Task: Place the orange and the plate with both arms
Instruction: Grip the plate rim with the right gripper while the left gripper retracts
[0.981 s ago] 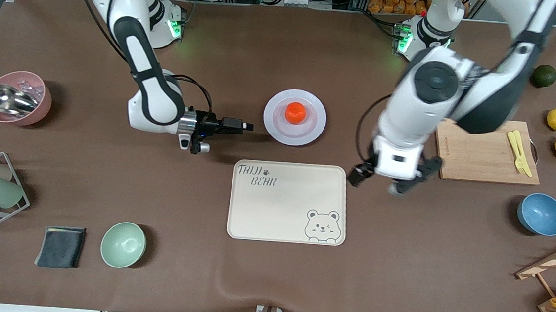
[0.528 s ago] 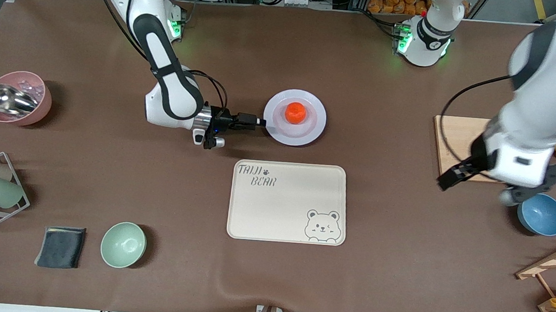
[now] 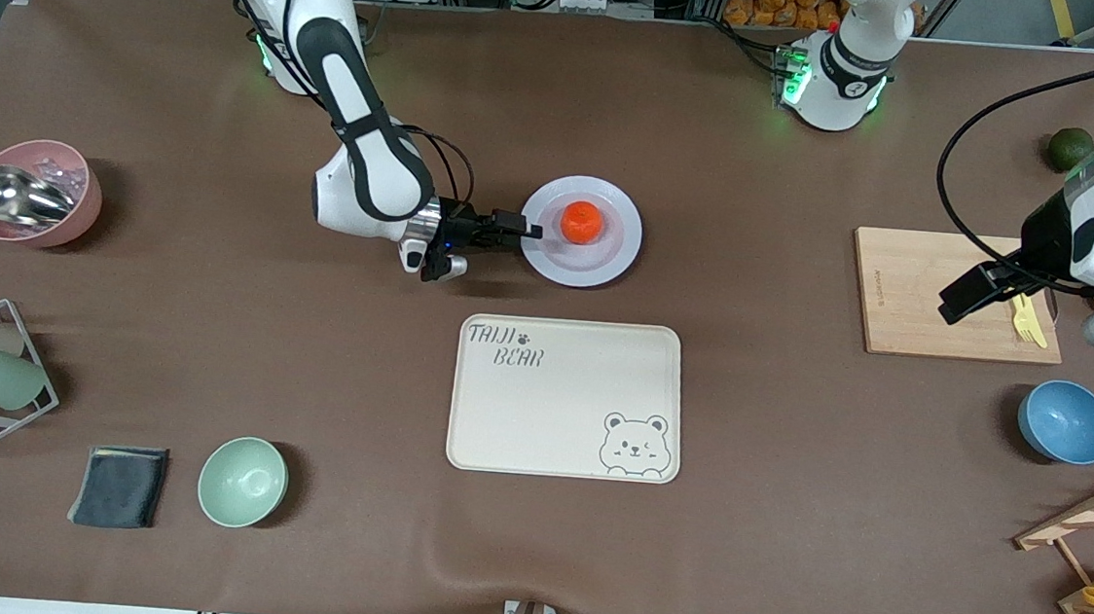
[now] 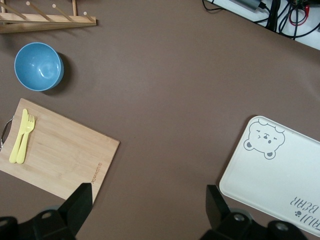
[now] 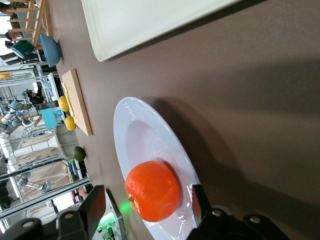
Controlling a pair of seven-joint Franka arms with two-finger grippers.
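The orange [image 3: 581, 221] was seen lying in the middle of the plate [image 3: 609, 263], and the plate was set flat on the brown counter [image 3: 528, 550]. The plate was placed farther from the front camera than the cream bear tray [image 3: 566, 397], with a small strip of counter seen between them.

The right hand [image 3: 531, 231] was held low at the plate's rim, on the side toward the right arm's end of the counter. In the right wrist view, one finger [image 5: 95, 205] was seen on each side of the rim, with the orange [image 5: 152, 190] between them. The fingers were spread apart. It could not be told if the rim was being touched.

The left hand [image 3: 1035, 306] was held up in the air over the wooden board [image 3: 928, 308], near the left arm's end of the counter. Its fingers [image 4: 79, 200] were spread wide and nothing was held in them. A yellow fork and knife [image 4: 21, 136] were seen lying on the board. A blue bowl [image 3: 1066, 422] was seen nearer to the front camera than the board.
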